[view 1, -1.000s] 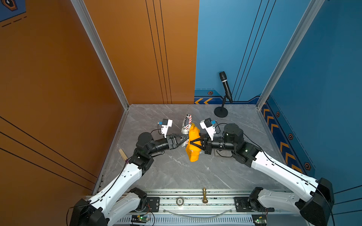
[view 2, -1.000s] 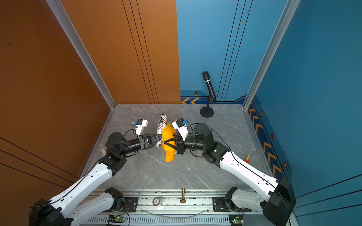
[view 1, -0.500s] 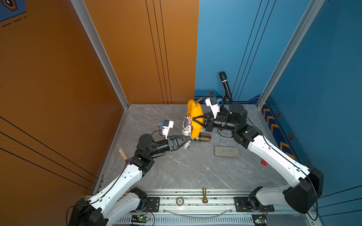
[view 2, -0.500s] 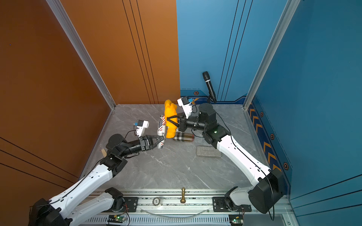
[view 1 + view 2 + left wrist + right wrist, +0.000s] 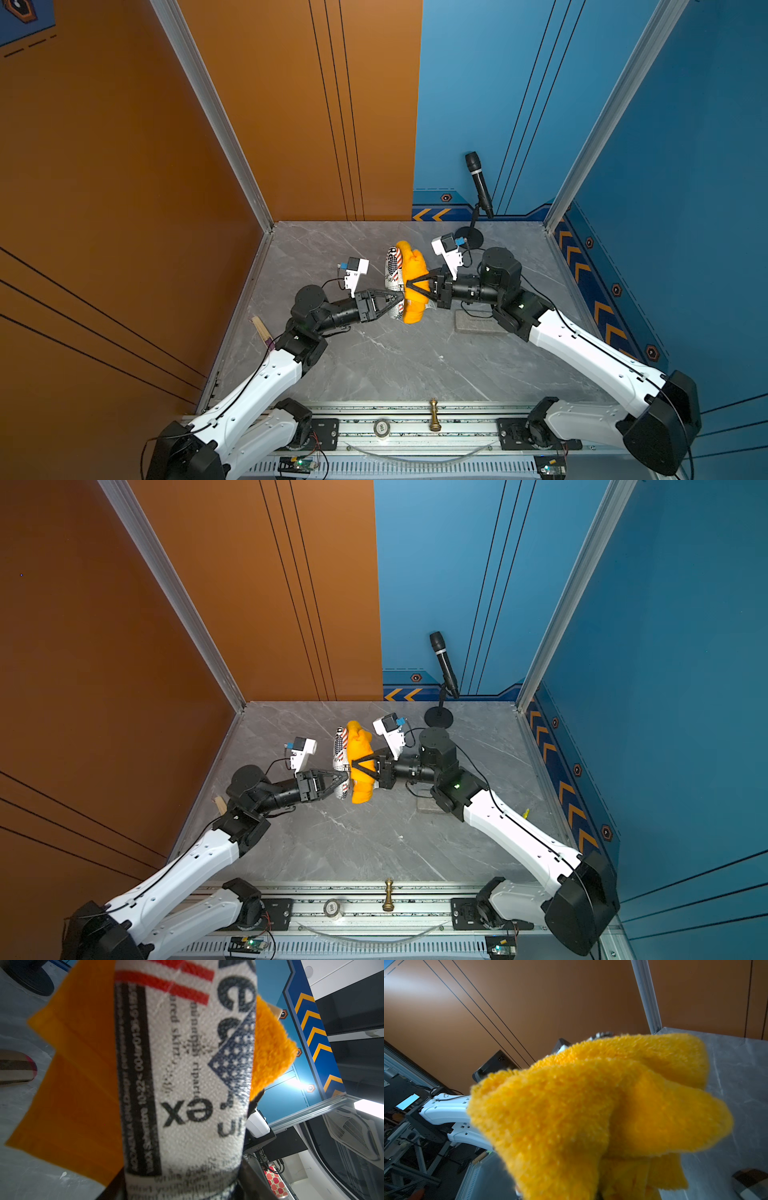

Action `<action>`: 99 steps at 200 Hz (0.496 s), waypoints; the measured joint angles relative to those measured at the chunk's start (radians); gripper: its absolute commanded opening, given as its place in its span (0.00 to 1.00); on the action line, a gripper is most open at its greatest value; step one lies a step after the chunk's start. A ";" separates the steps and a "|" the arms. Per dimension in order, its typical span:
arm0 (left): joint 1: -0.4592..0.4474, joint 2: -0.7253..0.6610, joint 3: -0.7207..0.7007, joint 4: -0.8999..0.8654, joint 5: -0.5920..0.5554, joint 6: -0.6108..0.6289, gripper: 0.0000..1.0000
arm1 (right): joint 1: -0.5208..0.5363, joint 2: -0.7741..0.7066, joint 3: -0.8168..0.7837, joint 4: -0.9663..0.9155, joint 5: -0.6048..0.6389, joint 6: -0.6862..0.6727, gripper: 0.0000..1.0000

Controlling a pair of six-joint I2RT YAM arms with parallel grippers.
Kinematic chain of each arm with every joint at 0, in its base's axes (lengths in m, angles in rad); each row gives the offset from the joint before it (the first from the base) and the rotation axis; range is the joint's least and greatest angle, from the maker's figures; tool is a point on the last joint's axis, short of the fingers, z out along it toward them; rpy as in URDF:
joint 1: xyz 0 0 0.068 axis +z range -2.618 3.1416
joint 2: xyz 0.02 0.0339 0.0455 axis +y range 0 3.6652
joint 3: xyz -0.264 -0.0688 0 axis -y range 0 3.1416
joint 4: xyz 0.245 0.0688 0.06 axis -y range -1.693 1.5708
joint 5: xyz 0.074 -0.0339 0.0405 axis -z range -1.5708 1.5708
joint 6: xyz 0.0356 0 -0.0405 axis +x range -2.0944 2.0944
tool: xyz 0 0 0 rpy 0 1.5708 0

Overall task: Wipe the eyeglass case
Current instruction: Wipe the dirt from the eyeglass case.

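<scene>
The eyeglass case [image 5: 393,269] is white with black print and a stars-and-stripes patch. It stands nearly upright above the table in both top views, and my left gripper [image 5: 400,296] is shut on its lower end. It fills the left wrist view as the eyeglass case [image 5: 187,1084]. A fluffy orange cloth [image 5: 414,286] hangs from my right gripper [image 5: 409,285], which is shut on it. The cloth lies against the case's right side, as the orange cloth [image 5: 360,766] also shows. In the right wrist view the cloth [image 5: 591,1115] hides the jaws.
A microphone [image 5: 480,183] on a round stand is at the back right. A grey block [image 5: 473,323] lies under the right arm. A plaid case [image 5: 751,1185] rests on the table behind the cloth. A wooden stick [image 5: 262,328] lies by the left wall. A chess piece [image 5: 434,415] stands on the front rail.
The right gripper carried the cloth up toward the back half a second ago and has come back down against the case. The left gripper shifted slightly, still holding the case.
</scene>
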 measured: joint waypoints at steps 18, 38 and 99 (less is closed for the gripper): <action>0.020 0.014 0.000 0.042 0.000 -0.011 0.30 | 0.041 -0.019 -0.045 0.000 0.005 0.021 0.00; 0.029 0.045 0.001 0.097 0.000 -0.025 0.30 | 0.076 -0.042 -0.093 0.023 -0.001 0.058 0.00; 0.036 0.106 0.002 0.157 -0.008 -0.056 0.30 | -0.024 0.067 0.000 0.001 -0.117 0.066 0.00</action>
